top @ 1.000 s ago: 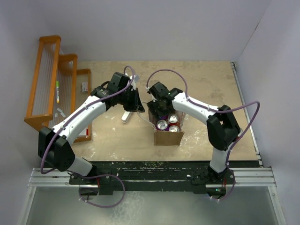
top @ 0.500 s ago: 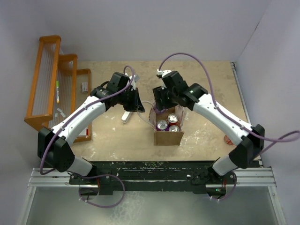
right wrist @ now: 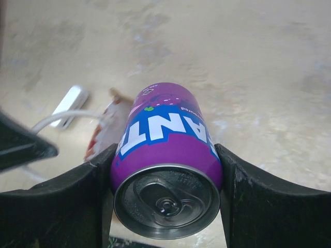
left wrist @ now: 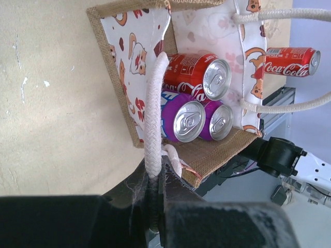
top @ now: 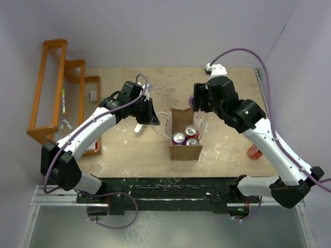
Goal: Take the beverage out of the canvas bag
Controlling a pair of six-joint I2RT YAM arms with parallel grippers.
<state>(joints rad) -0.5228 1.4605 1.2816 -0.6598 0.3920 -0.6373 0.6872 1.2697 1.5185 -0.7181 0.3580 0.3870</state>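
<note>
The canvas bag (top: pixel 185 150) stands open at the table's middle, with tan sides and a printed white lining (left wrist: pixel 137 57). Three cans remain in it: a red one (left wrist: pixel 204 72) and two purple ones (left wrist: pixel 183 118). My left gripper (top: pixel 152 118) is shut on a white cord handle (left wrist: pixel 153 113) and holds it off to the bag's left. My right gripper (top: pixel 198 103) is shut on a purple Fanta can (right wrist: pixel 168 155), held in the air just beyond the bag's far edge. Only a sliver of this can (top: pixel 191 102) shows in the top view.
A red Coca-Cola can (top: pixel 253 152) lies on the table right of the bag; it also shows in the left wrist view (left wrist: pixel 289 61). An orange wooden rack (top: pixel 57 93) stands at the far left. A small white object (top: pixel 139 128) lies left of the bag.
My right gripper has risen out of the bag with the purple can and moved back and to the right. The left gripper still holds the handle in place.
</note>
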